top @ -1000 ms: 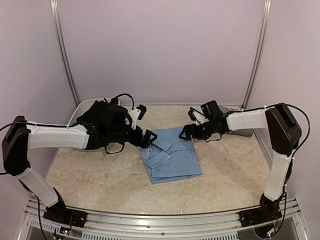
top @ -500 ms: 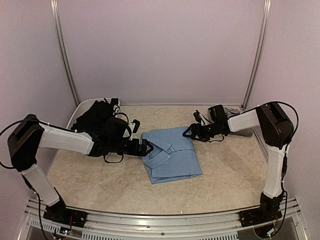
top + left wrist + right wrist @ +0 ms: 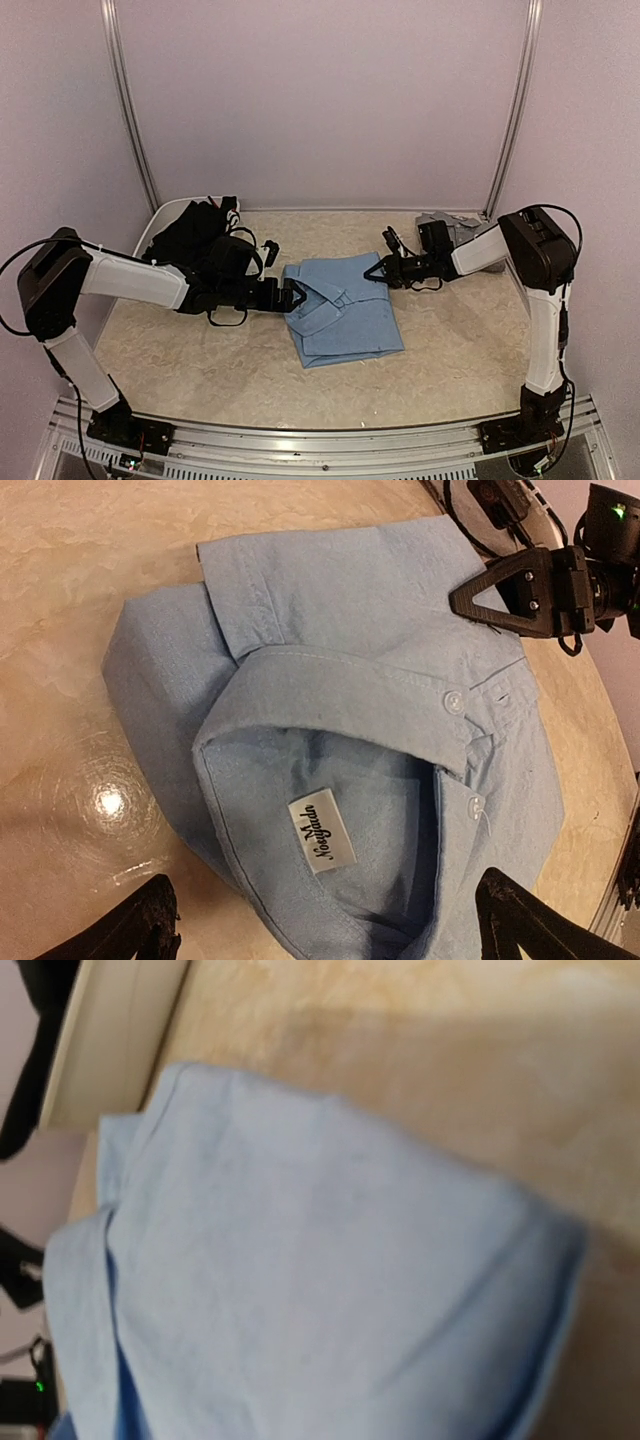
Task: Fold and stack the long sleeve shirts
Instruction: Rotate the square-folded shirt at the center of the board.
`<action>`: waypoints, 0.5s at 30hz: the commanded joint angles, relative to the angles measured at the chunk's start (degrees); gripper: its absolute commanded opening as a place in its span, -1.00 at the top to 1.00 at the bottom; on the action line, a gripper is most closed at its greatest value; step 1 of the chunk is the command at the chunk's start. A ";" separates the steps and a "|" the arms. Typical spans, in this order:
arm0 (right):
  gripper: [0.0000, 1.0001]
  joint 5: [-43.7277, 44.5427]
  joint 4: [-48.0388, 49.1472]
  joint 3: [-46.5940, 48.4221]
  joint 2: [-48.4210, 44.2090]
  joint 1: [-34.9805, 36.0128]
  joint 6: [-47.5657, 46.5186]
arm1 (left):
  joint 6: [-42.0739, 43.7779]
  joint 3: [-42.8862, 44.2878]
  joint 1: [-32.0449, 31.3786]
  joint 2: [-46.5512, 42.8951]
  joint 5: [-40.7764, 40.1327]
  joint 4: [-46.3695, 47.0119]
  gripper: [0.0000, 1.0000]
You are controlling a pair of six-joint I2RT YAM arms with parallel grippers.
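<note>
The light blue shirt (image 3: pixel 342 312) lies folded in the middle of the table, collar to the left. Its collar and white label (image 3: pixel 322 846) fill the left wrist view. My left gripper (image 3: pixel 293 297) is open low at the collar, one black fingertip (image 3: pixel 150 925) on each side of it. My right gripper (image 3: pixel 373 272) sits at the shirt's far right edge. From the left wrist view its fingers (image 3: pixel 500 590) meet in a point on the cloth, shut on that edge. The right wrist view shows blue cloth (image 3: pixel 320 1290) and bare table, but no fingers.
A black shirt (image 3: pixel 195 235) is heaped in the white tub (image 3: pixel 150 228) at the back left, just behind my left arm. A grey shirt (image 3: pixel 448 222) lies at the back right behind my right arm. Frame posts stand at both back corners.
My right gripper came down onto the shirt's far right edge and closed on it. My left gripper dropped low to the collar and stayed open.
</note>
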 commanded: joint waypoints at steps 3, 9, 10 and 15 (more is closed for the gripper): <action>0.89 -2.46 8.20 -4.75 -1.49 -1.50 4.33 | 1.92 0.53 0.47 -1.18 -1.19 -1.55 -0.98; 1.00 5.14 14.71 -17.88 -10.51 -2.69 8.05 | 2.58 1.33 0.40 -1.41 -1.42 -2.09 -0.98; 1.00 6.68 16.33 -20.51 -12.40 -2.69 9.04 | 2.68 1.46 0.39 -1.44 -1.40 -2.18 -0.98; 1.00 18.03 26.52 -37.56 -25.34 -2.52 17.21 | 2.92 2.03 0.39 -1.25 -1.88 -2.49 -0.98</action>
